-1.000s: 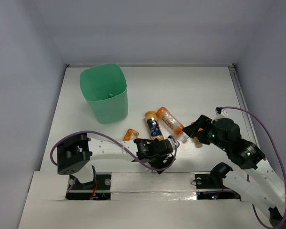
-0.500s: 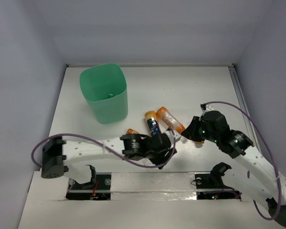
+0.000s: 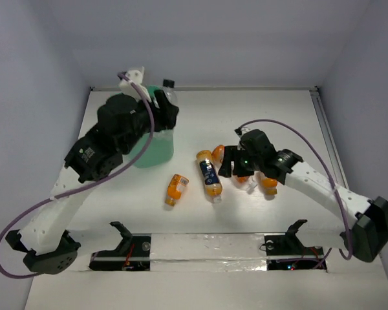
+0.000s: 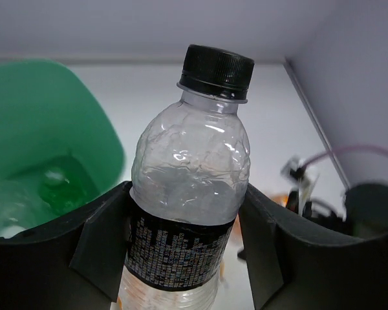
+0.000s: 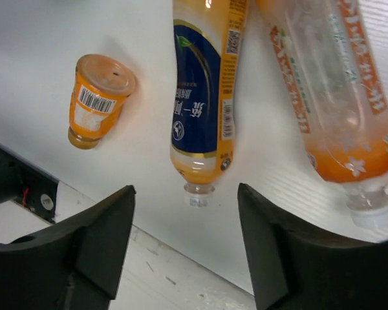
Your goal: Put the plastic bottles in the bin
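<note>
Left tool (image 4: 181,258): you have it clamped on the black-capped bottle (image 4: 191,168), with both matte dark fingers pressed against the label band.
Black-capped bottle: clear, thin, crinkled plastic with a ribbed black cap and a dark printed label. It is upright, off the table (image 3: 258,116), at the rim of the bin (image 4: 97,129) and not inside it.
Bin: mint-green, smooth walls, rounded-square mouth. A green object (image 4: 59,194) lies on its floor, too blurred to name.
Right tool (image 5: 184,252): open, with the black fingers spread wide above the table, touching nothing.
Blue-labelled orange bottle (image 5: 204,97): lying flat, its clear neck pointing into the gap between your right fingers.
Clear orange-printed bottle (image 5: 330,97): lying just beside it, glossy, with a pale cap.
Small orange bottle (image 5: 97,97): squat, with a barcode label, on its side apart from the other two.
</note>
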`<act>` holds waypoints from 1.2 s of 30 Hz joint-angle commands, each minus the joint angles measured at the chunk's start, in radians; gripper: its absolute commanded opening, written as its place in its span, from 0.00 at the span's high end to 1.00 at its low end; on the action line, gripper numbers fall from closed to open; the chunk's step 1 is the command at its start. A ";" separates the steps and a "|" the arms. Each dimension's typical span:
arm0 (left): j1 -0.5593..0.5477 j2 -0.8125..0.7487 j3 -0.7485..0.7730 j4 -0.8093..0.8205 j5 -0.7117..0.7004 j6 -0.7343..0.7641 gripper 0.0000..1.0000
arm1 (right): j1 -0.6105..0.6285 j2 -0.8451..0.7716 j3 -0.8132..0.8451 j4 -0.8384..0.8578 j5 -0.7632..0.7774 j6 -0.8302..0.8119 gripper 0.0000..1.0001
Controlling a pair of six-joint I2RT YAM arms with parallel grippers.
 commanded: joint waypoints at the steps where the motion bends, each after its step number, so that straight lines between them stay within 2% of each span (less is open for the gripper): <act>1: 0.150 0.060 0.109 0.017 0.061 0.054 0.61 | 0.048 0.090 0.086 0.066 0.000 -0.064 0.24; 2: 0.229 0.071 0.123 0.026 0.089 0.049 0.61 | 0.048 0.139 0.100 0.065 0.005 -0.072 0.21; 5: 0.323 0.102 0.113 0.079 0.135 0.045 0.60 | 0.071 0.203 0.143 0.054 0.029 -0.095 0.18; 10: 0.443 0.097 -0.059 0.271 0.130 0.052 0.60 | 0.071 0.306 0.165 0.042 0.077 -0.130 0.17; 15: 0.474 0.091 -0.138 0.343 0.103 0.062 0.56 | 0.080 0.365 0.169 0.054 0.092 -0.135 0.17; 20: 0.492 0.083 -0.190 0.368 0.072 0.088 0.47 | 0.089 0.452 0.189 0.089 0.088 -0.130 0.17; 24: 0.492 0.066 -0.205 0.359 0.083 0.092 0.26 | 0.109 0.523 0.229 0.094 0.097 -0.129 0.18; 28: 0.492 0.025 -0.205 0.331 0.098 0.092 0.21 | 0.128 0.569 0.255 0.103 0.092 -0.126 0.19; 31: 0.492 -0.016 -0.204 0.288 0.141 0.088 0.21 | 0.137 0.586 0.263 0.109 0.100 -0.117 0.26; 33: 0.492 -0.062 -0.226 0.262 0.188 0.078 0.26 | 0.137 0.581 0.269 0.109 0.100 -0.112 0.31; 34: 0.492 -0.081 -0.240 0.242 0.239 0.069 0.27 | 0.148 0.573 0.269 0.108 0.095 -0.112 0.45; 36: 0.492 -0.140 -0.294 0.216 0.291 0.057 0.32 | 0.148 0.544 0.269 0.100 0.103 -0.109 0.57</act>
